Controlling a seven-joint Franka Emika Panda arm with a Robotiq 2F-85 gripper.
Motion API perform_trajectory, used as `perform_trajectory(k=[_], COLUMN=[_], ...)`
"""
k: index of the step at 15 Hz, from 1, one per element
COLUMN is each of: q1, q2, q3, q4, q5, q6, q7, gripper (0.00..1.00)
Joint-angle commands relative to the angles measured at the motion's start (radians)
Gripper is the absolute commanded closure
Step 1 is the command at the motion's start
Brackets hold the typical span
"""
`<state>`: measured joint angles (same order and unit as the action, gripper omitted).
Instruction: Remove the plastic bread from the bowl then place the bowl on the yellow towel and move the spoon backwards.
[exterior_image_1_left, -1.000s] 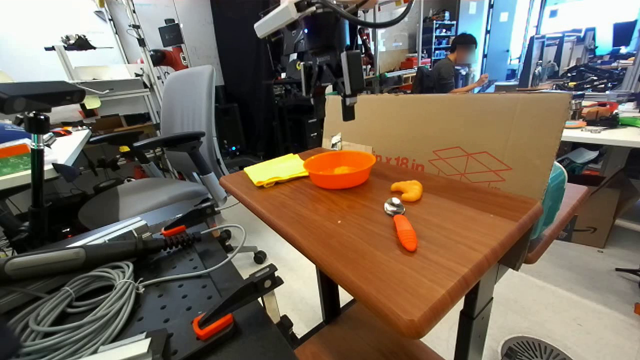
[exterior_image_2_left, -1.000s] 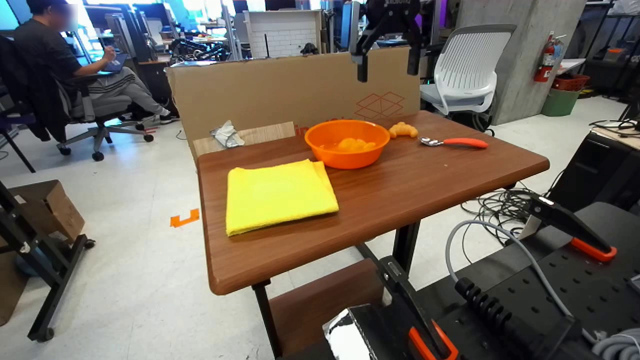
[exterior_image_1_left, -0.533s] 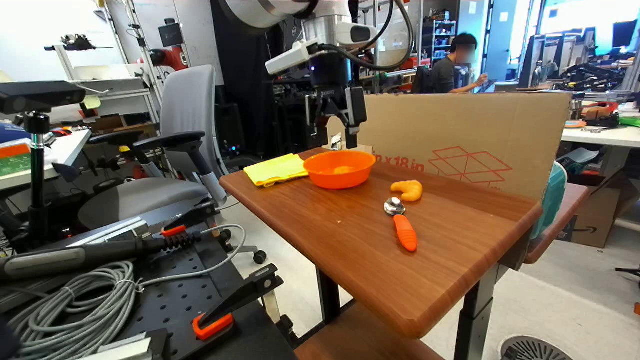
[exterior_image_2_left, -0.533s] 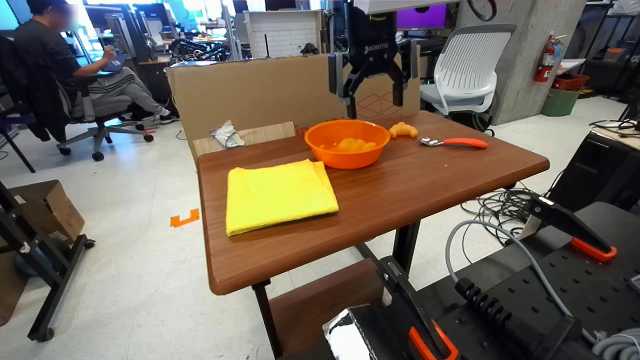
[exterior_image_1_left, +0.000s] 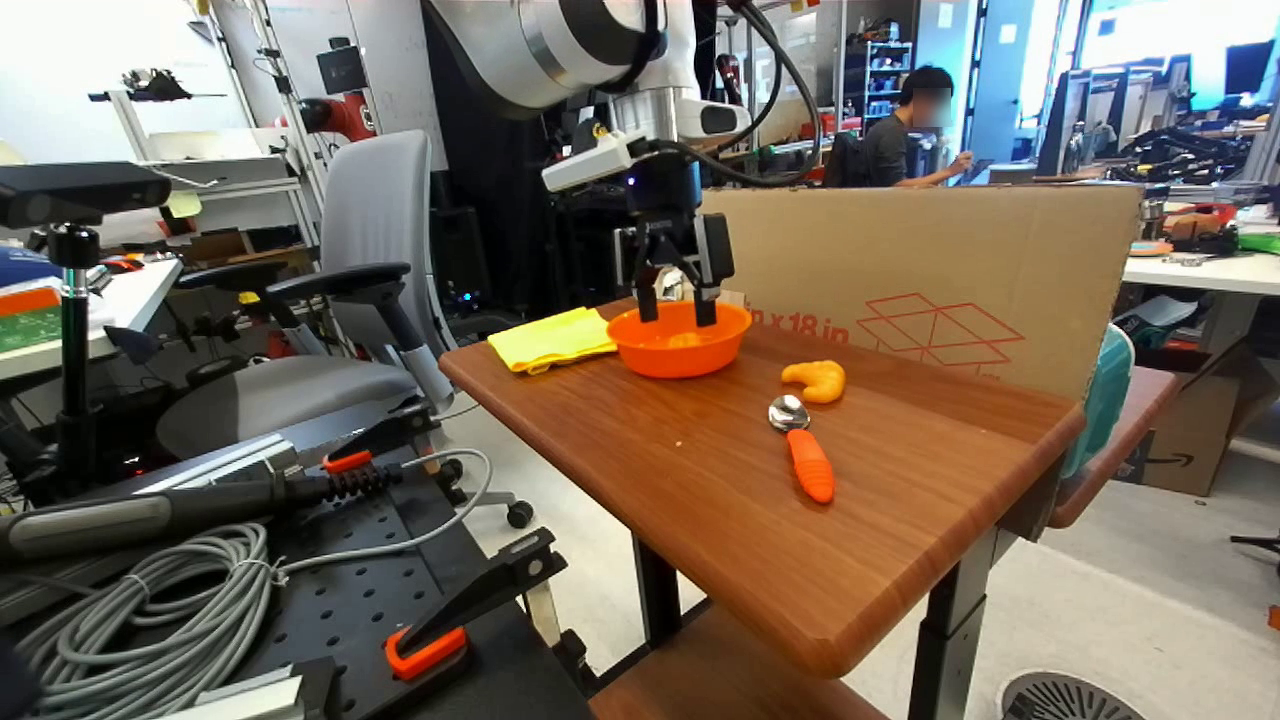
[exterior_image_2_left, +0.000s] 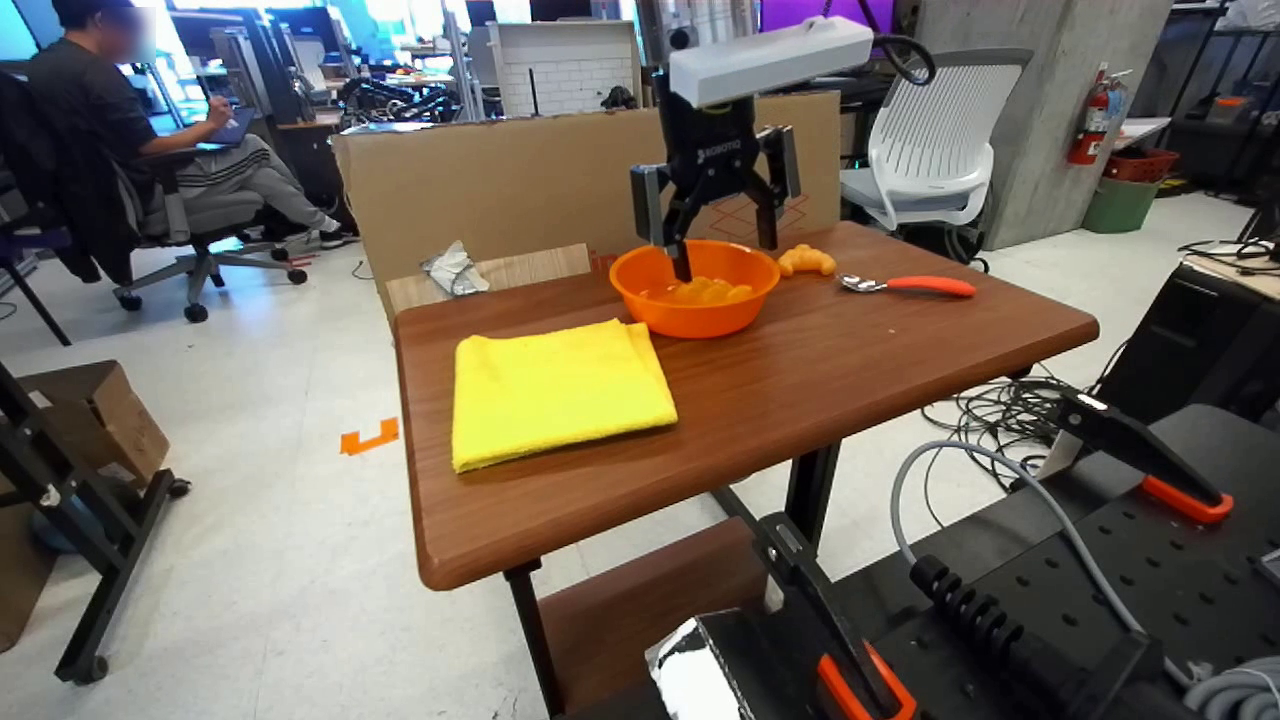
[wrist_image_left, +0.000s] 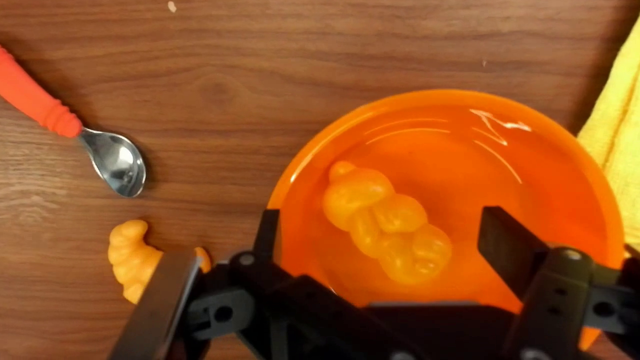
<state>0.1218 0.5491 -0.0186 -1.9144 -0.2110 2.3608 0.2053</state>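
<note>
Brown wood-grain worktop (exterior_image_1_left: 700, 480) with a cardboard panel (exterior_image_2_left: 500, 190) upright along one long edge; seated person (exterior_image_2_left: 95, 110) well beyond it, in both exterior views. Near one short edge: the yellow towel (exterior_image_2_left: 560, 395), folded flat. Just beside it, nearer the panel edge, the orange bowl (exterior_image_2_left: 690, 322). Inside the bowl: the plastic bread (wrist_image_left: 395, 220), yellow-orange, knotted, off-centre and away from the towel. A croissant-shaped piece (exterior_image_2_left: 806, 257) lies out on the worktop near the panel edge. Close to it rests the spoon (exterior_image_1_left: 806, 455), handle toward the opposite short edge. Gripper (exterior_image_1_left: 677, 316) points down over the bowl, jaws wide apart; per wrist view, the bread shows in the gap between the fingers, one fingertip lined up with the rim, the other over the bowl's interior. Whether either fingertip touches the bowl, I cannot tell.
</note>
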Motion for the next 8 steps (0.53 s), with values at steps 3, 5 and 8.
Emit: perform_trajectory(k=[3,5,8], q1=[0.033,0.036,0.04], q2=[0.061,0.079,0.105], q3=[-0.019,-0.022,-0.024], q4=[0.075,0.093,0.12], q5=[-0.023,-0.024,-0.023], q6=[-0.01,-0.014,-0.022], q7=[0.003,0.003,0.0], gripper=[0.0,0.0,0.0])
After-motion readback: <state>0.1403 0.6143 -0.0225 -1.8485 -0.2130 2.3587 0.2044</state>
